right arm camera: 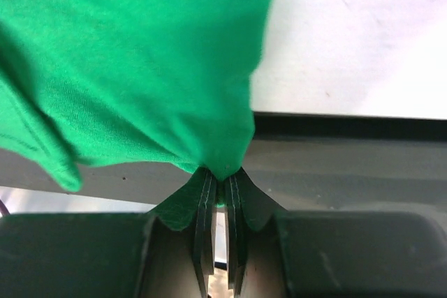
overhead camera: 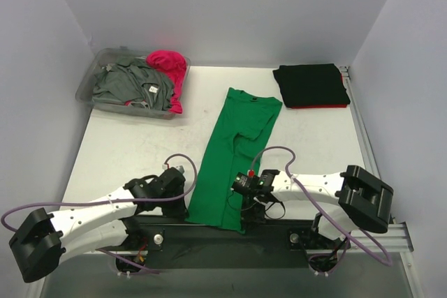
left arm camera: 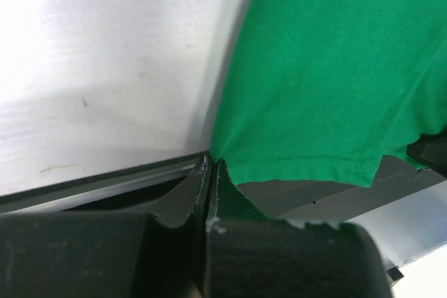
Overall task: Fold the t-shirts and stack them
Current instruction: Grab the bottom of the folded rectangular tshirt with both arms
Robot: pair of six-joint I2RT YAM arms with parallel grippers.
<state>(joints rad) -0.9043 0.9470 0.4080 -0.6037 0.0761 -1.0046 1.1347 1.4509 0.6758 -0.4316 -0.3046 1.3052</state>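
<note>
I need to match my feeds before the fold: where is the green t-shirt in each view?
Top external: the green t-shirt lies lengthwise mid-table, hem toward the arms.
Left wrist: the green t-shirt fills the upper right, hem corner at the left gripper.
Right wrist: the green t-shirt fills the upper left, hem corner pinched in the right gripper.
Shared landmark: the table's dark near edge, by the hem.

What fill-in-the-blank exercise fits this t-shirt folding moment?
The left gripper and right gripper are both ____ on the near hem of the green t-shirt.
The black t-shirt lies folded at the far ____ corner of the table.
The grey t-shirt and pink t-shirt lie crumpled in the clear bin, far ____.
Missing words: shut, right, left.
</note>
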